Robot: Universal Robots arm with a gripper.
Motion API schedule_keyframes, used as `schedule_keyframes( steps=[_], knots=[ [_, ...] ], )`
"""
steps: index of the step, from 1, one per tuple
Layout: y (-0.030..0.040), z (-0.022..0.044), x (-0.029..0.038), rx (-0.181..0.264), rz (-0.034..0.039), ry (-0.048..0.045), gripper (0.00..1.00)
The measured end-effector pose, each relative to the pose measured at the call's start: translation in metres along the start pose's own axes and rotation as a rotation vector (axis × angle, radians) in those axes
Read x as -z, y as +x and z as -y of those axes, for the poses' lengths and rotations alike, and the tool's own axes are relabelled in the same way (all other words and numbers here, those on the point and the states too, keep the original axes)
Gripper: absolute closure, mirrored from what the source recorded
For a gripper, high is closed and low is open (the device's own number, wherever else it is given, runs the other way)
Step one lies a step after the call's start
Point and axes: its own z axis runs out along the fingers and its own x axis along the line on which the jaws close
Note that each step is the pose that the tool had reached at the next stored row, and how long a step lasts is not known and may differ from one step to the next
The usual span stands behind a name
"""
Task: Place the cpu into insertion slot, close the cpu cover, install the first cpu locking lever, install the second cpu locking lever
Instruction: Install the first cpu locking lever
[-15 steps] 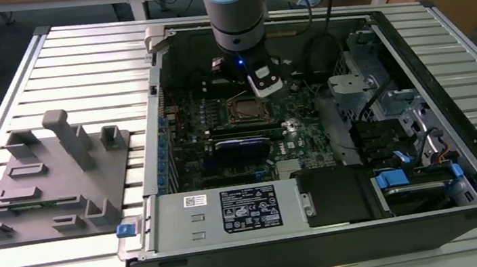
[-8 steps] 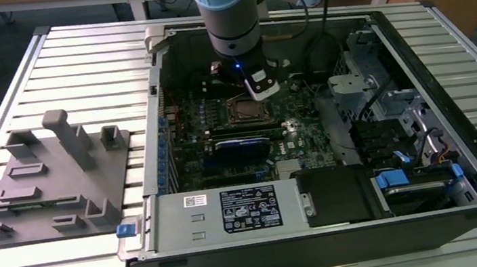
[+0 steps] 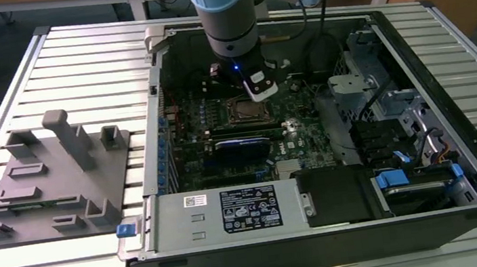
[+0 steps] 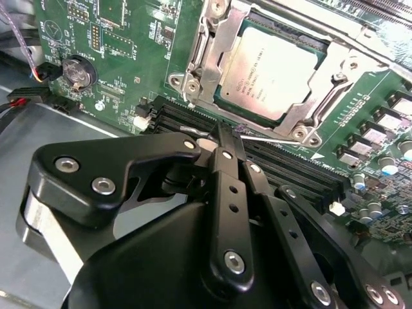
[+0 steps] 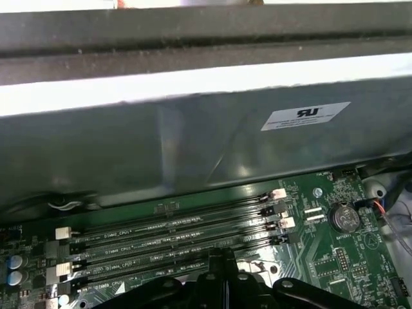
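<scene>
Here, end effector (image 4: 224, 134) pinched together over memory slots (image 4: 302, 175), beside covered cpu (image 4: 270, 71).

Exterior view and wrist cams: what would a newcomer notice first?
The arm reaches down into the open computer case, gripper close to the insertion slot. In the second wrist view the cpu sits framed by the cpu cover, the shut gripper by the memory slots.

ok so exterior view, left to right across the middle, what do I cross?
grey fixture → case side wall → cpu → metal drive cage. Gripper left out: it overlaps the cpu in that order.
</scene>
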Motion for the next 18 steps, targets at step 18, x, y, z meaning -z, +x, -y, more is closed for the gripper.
schedule_keyframes(
  steps=[18],
  knots=[
    [0.0015,-0.0057,-0.0024,-0.007,0.0045,0.0099,0.90]
  ],
)
